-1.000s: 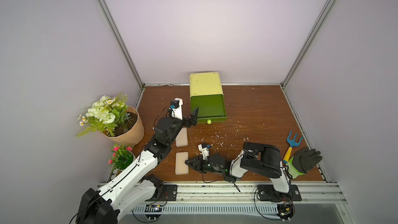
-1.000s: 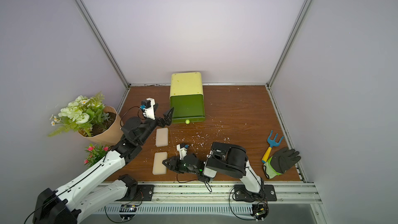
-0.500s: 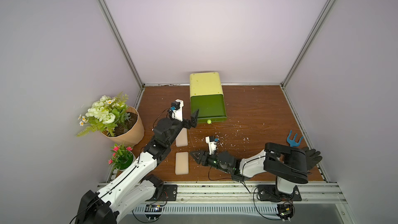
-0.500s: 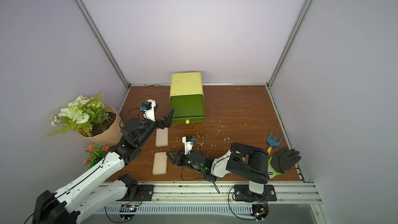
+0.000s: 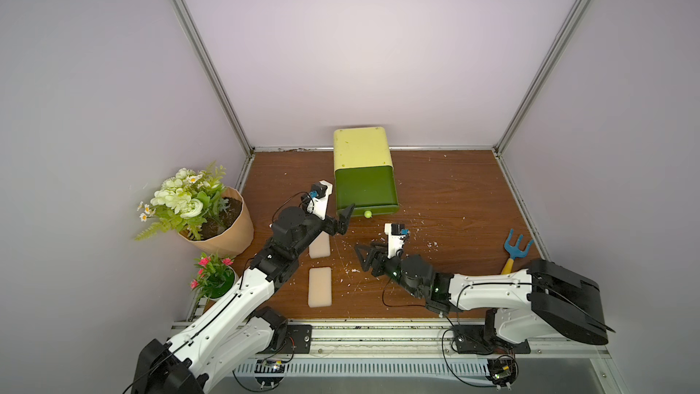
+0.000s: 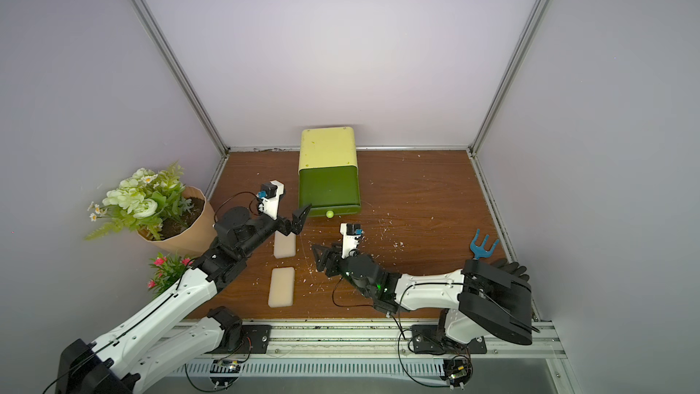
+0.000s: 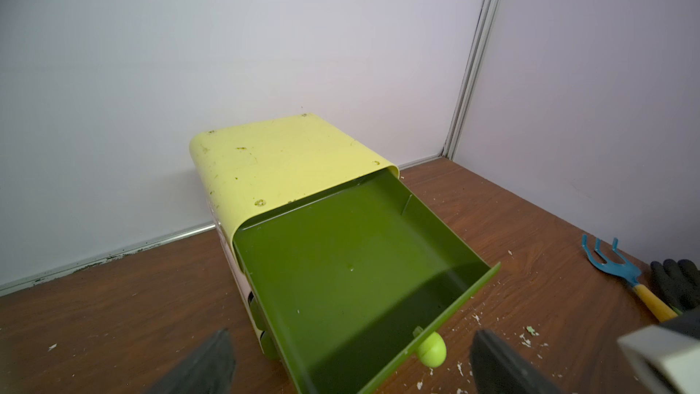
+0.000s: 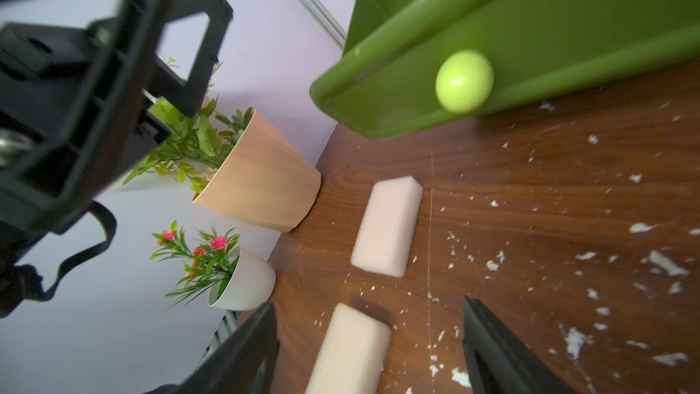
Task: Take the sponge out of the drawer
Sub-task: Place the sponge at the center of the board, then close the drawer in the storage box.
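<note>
From my station both end effectors read as open and empty. The left end effector (image 5: 344, 220) hangs with its jaws spread just beside the front left corner of the pulled-out green drawer (image 5: 365, 191). The right end effector (image 5: 361, 261) is also spread wide above the surface (image 5: 454, 191), holding nothing. The drawer looks bare inside in the left wrist view. Two pale sponges lie outside it on the surface: the far sponge (image 5: 319, 250) partly under the left arm, and the near sponge (image 5: 320, 286) closer to the rail, apart from the right end effector. I judge the removal essentially done, so the risk now is in clearing out. The left jaws sit close enough to the drawer front and its knob (image 5: 367, 214) that a careless sideways move could shove the drawer or skew the yellow casing (image 5: 361, 147). The two wrists are near each other, so crossing paths could make them clash. A low sweep by either arm could drag a light sponge, or push the far one toward the flower pot (image 5: 227, 233). The white crumbs (image 5: 413, 233) may stick to the pads. I can read no brand, label or writing anywhere; the casing shows only smudges and screw marks.
</note>
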You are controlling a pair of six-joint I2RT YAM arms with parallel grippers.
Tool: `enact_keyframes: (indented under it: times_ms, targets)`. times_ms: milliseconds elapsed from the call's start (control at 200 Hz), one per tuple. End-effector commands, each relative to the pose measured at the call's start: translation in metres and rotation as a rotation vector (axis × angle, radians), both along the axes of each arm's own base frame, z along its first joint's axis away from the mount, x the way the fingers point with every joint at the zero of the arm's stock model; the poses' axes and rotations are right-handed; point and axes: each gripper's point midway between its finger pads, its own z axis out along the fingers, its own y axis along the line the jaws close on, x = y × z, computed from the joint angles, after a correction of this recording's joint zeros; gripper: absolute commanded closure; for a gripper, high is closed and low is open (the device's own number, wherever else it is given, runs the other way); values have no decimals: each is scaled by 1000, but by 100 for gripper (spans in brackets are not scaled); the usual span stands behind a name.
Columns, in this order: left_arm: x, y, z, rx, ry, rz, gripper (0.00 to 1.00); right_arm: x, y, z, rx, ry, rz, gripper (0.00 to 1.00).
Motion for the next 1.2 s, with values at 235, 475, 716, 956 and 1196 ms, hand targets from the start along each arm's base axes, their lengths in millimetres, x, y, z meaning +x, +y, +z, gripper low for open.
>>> enact_keyframes:
  times_ms: [235,475,716,956,1196]
  targets:
    - [9,15,-23,74,126,32,1,34,-65,-4,-167,-69,-152,18]
    - [15,15,-45,116,197,45,0,61,-89,-9,-250,-60,-169,18]
    - [22,16,-62,162,255,67,0,81,-96,-6,-258,-53,-167,17]
    - [28,21,-71,188,278,99,0,99,-93,1,-239,-60,-155,17]
    - [41,33,-74,192,266,183,0,118,-88,15,-220,-78,-150,17]
